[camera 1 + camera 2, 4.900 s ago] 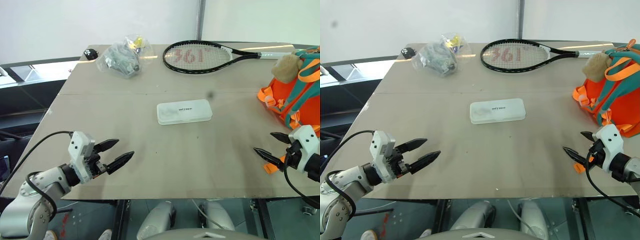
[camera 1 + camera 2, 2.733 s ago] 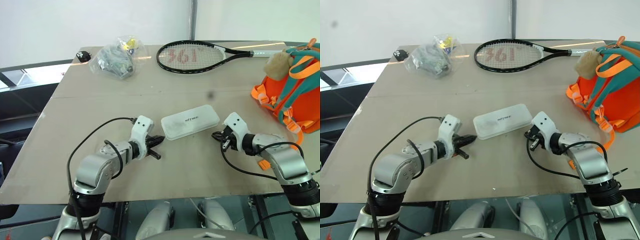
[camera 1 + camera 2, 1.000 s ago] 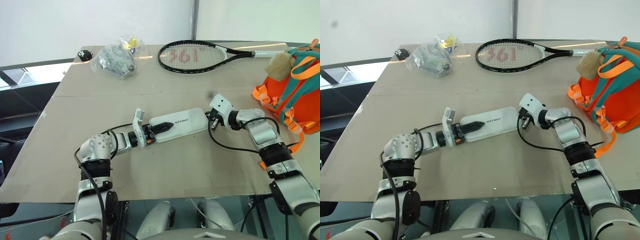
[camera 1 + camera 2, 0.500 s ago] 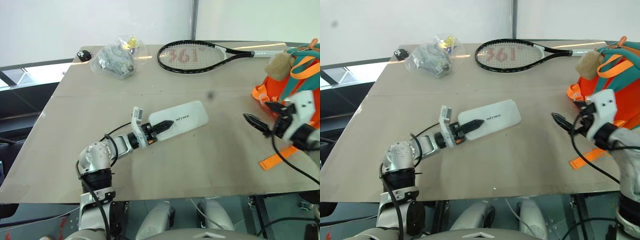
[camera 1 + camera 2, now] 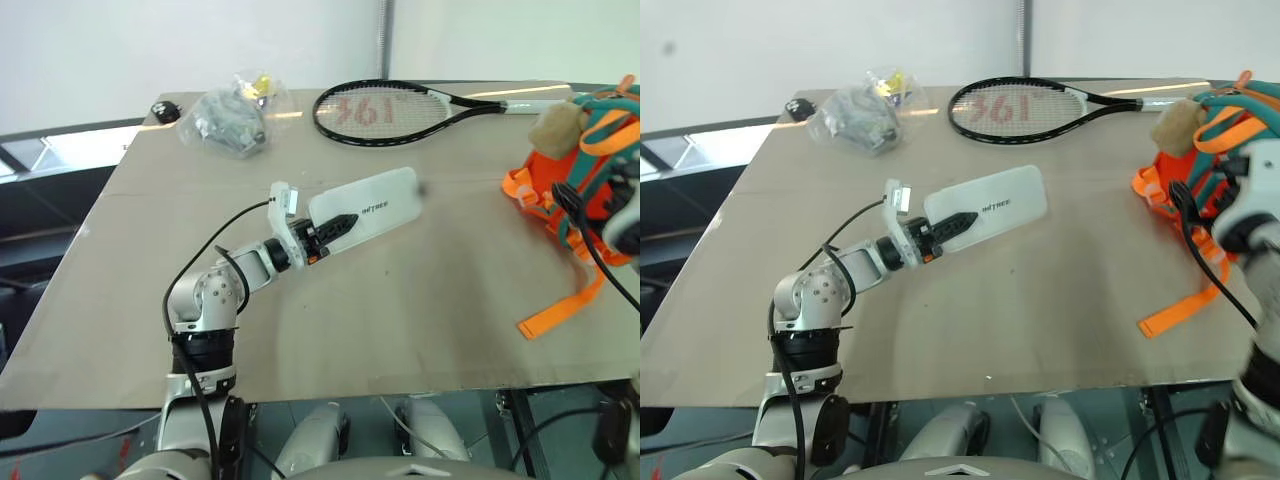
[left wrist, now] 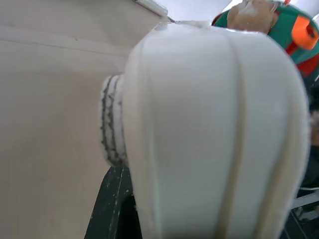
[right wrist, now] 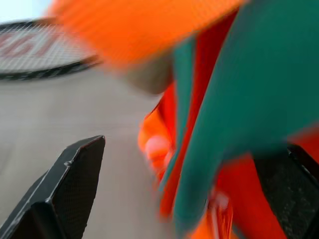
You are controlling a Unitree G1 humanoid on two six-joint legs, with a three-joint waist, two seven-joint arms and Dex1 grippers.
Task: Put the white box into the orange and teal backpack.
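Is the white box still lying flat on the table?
No, the left gripper holds the white box lifted and tilted above the table.

My left pincer (image 5: 322, 238) grips one end of the white box (image 5: 365, 203), a flat rounded case (dark lettering on its lid), lifted off the bench. The orange and teal backpack (image 5: 1205, 170) stands against my right pincer (image 7: 164, 199), whose fingers are spread wide.

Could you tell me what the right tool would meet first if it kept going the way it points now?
Most likely the backpack: it sits right between the open right tool's fingers, though depth is unclear.
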